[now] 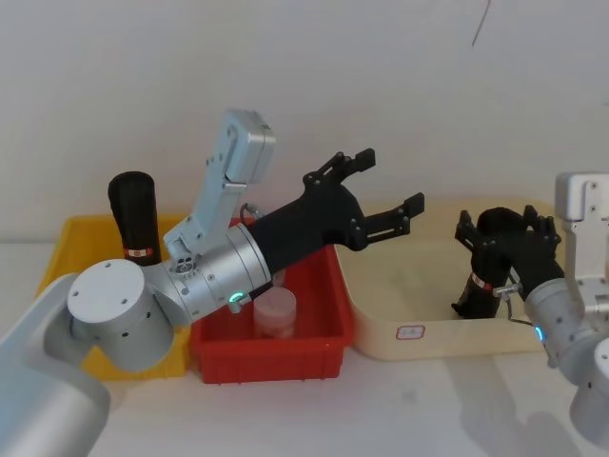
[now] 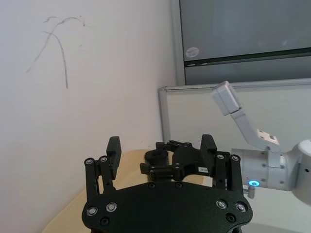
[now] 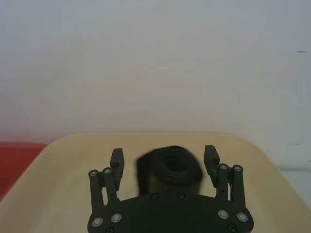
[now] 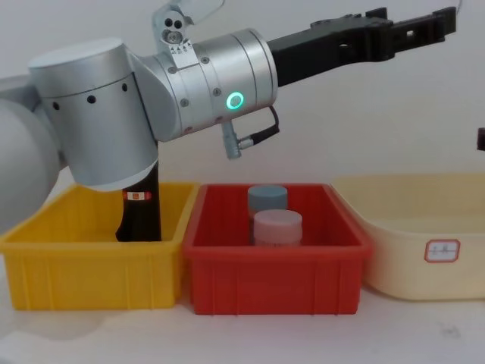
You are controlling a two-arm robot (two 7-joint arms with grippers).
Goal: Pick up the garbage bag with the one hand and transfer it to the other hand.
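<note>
A black garbage bag roll (image 1: 477, 286) with an orange label band leans tilted in the cream tray (image 1: 419, 314). My right gripper (image 1: 504, 228) is open and straddles the roll's top (image 3: 170, 170); gaps show beside the fingers (image 3: 117, 159). My left gripper (image 1: 390, 181), on the thick silver arm with a green ring light, hangs open and empty above the cream tray's left part, pointing at the right gripper (image 2: 181, 160). It also shows high up in the chest view (image 4: 420, 21). A second black roll (image 1: 134, 215) stands in the yellow bin (image 4: 83, 265).
The red bin (image 1: 271, 357) sits between the yellow bin and the cream tray and holds a pale pink cylinder (image 4: 277, 226) and a blue-grey one (image 4: 267, 199). A white wall stands close behind all three containers. Bare table runs along the front.
</note>
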